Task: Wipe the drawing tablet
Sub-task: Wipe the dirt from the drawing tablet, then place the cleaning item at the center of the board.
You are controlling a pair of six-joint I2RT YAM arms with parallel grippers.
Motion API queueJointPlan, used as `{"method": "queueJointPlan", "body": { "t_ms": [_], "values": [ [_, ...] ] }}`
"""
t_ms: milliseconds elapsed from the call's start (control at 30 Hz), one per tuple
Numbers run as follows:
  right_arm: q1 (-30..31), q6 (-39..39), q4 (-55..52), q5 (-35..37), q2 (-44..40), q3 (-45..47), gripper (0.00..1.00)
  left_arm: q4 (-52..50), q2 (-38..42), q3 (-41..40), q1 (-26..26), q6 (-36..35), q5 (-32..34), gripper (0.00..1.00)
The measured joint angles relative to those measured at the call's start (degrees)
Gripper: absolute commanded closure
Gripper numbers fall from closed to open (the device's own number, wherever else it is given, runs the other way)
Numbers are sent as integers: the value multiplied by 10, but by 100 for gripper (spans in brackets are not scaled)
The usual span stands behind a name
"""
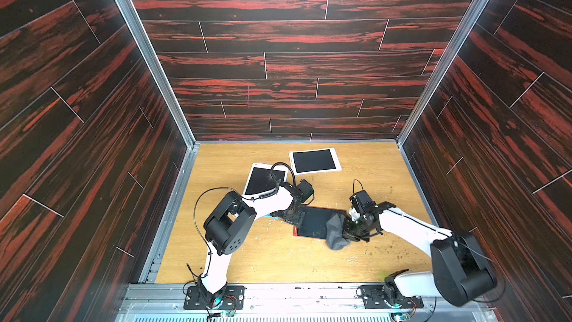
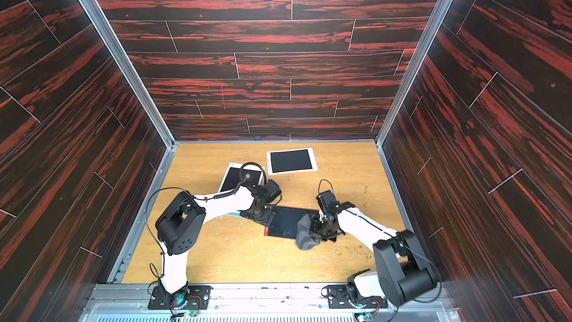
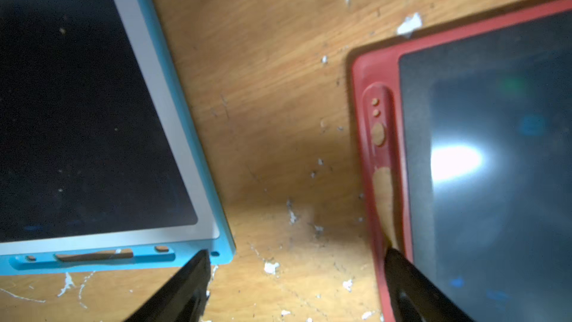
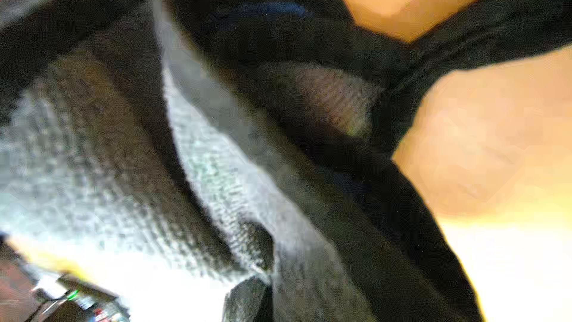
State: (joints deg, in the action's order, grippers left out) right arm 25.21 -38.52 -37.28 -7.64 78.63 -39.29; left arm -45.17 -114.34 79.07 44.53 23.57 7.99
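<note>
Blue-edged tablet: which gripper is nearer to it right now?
Left. The left gripper, open, has one finger at a corner of the blue-edged tablet and one at the red tablet. The right gripper is across the red tablet, shut on the grey cloth.

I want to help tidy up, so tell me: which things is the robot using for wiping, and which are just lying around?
For the job:
- red-framed tablet
- grey cloth, pinched in the right jaws, resting on that tablet's end
- left jaws, open at its other edge

Just lying about:
- blue-edged tablet
- white-framed tablet at the back
- scattered crumbs
</note>
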Motion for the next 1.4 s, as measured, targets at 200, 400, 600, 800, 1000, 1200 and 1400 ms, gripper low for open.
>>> {"method": "queueJointPlan", "body": {
  "t_ms": [200,400,600,800,1000,1200,1400],
  "values": [
    [70,-9,-31,32,38,-31,100,0,0,0,0,0,0,11],
    [136,-19,-4,-30,141,-118,100,0,1,-1,0,0,0,11],
    [129,-31,51,-107,232,-230,100,1,1,-1,0,0,-1,11],
    [42,-33,59,-123,282,-268,100,0,1,-1,0,0,-1,11],
    [-55,-12,15,-30,236,-235,100,1,2,-3,0,0,0,11],
    [-66,2,-79,140,129,-197,100,1,4,-5,-1,0,0,10],
    [-152,4,-136,213,117,-285,100,-5,8,-5,-8,0,0,10]
  ]
}}
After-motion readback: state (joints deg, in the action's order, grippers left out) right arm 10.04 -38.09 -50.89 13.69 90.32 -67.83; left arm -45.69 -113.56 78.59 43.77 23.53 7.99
